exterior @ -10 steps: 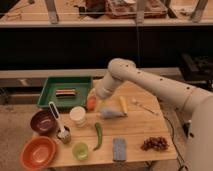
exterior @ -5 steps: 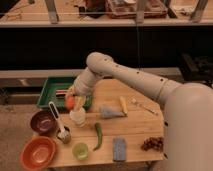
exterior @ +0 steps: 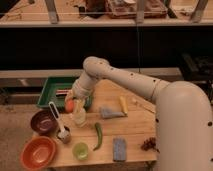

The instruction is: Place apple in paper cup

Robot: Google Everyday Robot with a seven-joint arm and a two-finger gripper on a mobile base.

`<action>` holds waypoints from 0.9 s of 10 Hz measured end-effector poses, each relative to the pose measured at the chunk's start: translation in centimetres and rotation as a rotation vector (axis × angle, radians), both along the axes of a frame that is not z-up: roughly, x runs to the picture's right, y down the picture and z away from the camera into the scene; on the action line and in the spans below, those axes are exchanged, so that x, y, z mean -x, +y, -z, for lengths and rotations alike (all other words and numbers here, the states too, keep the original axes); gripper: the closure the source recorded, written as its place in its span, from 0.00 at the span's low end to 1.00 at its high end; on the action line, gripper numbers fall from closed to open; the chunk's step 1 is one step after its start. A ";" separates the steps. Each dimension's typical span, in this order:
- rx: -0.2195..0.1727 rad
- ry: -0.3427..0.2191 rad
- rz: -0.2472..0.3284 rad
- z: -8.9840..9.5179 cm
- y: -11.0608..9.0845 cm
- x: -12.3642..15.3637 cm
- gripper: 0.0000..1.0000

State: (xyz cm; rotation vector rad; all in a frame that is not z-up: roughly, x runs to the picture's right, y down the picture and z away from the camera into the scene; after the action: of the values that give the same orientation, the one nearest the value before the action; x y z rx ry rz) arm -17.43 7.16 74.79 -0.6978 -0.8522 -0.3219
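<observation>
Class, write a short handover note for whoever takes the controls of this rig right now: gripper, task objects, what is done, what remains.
Gripper: at the table's left side, just above the paper cup, carrying the apple.
Apple: beside and slightly above the cup's rim, not inside it.
Paper cup: upright on the wooden table, in front of the green tray.
Done: apple picked up and brought to the cup.
Left: centre the apple over the opening, lower it, release, withdraw.

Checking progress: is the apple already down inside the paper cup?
No: the apple is at the gripper, beside and above the rim of the paper cup, not inside it.
</observation>
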 end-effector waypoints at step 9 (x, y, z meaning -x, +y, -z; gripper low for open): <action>0.022 0.048 0.047 -2.1 2.1 -1.3 0.25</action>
State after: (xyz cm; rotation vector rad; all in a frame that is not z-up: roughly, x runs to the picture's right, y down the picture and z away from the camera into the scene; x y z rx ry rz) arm -16.10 9.22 76.86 -0.7441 -0.7961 -0.3369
